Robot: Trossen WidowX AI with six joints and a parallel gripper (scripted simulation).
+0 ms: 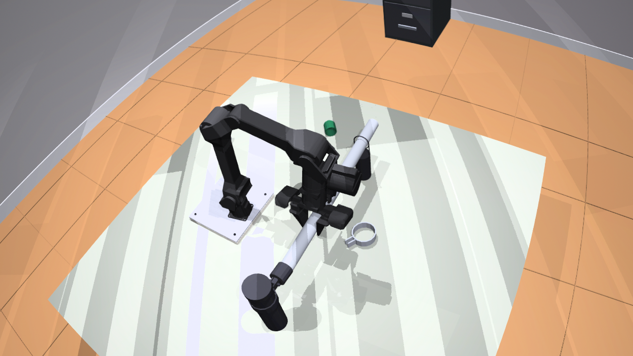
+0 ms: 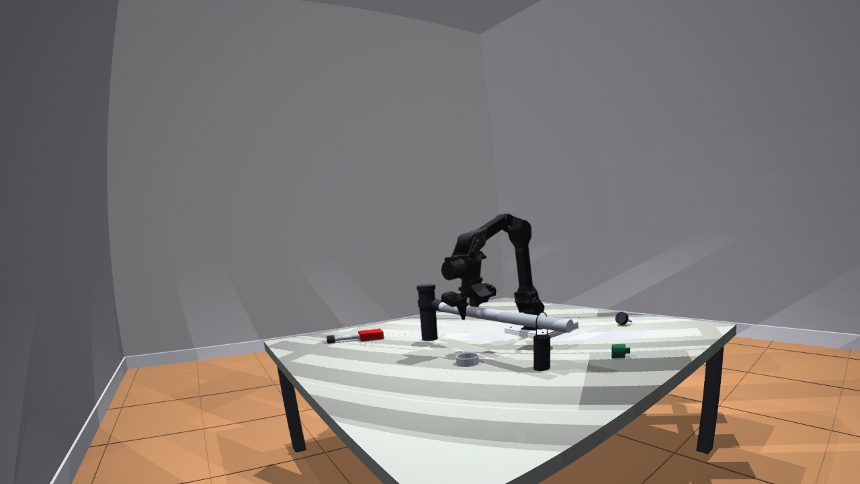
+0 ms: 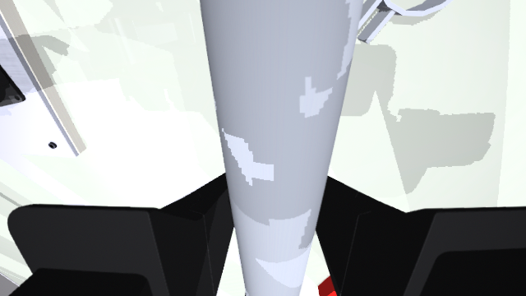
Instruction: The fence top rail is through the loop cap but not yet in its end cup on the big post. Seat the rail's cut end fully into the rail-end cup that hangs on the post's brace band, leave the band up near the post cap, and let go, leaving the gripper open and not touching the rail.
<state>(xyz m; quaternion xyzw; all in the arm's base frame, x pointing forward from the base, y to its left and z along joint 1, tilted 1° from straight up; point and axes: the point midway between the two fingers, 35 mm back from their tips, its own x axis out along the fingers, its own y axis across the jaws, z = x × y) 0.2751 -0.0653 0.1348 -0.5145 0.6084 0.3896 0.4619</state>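
White rail (image 1: 302, 242) (image 2: 504, 316) (image 3: 279, 123), clamped in my gripper (image 1: 313, 220) (image 2: 473, 309) (image 3: 273, 176) mid-frame from above, meets the dark cup (image 1: 281, 272) (image 2: 436, 305) at lower centre, seating depth unclear, release still left to do.

We see a plain, grey-walled room that suggests a robot lab or test room; its exact kind we cannot tell. We see a black robot arm (image 1: 265, 128) (image 2: 523, 259) bolted-looking on a pale base plate (image 1: 212, 225) (image 2: 510, 330) (image 3: 29, 136), on a dark-legged table (image 1: 442, 265) (image 2: 481, 433). We also note an orange tiled floor (image 1: 500, 88) (image 2: 180, 409), white-edged grey skirting (image 1: 531, 37) (image 2: 198, 353) and a black drawer cabinet (image 1: 407, 21) near the wall.
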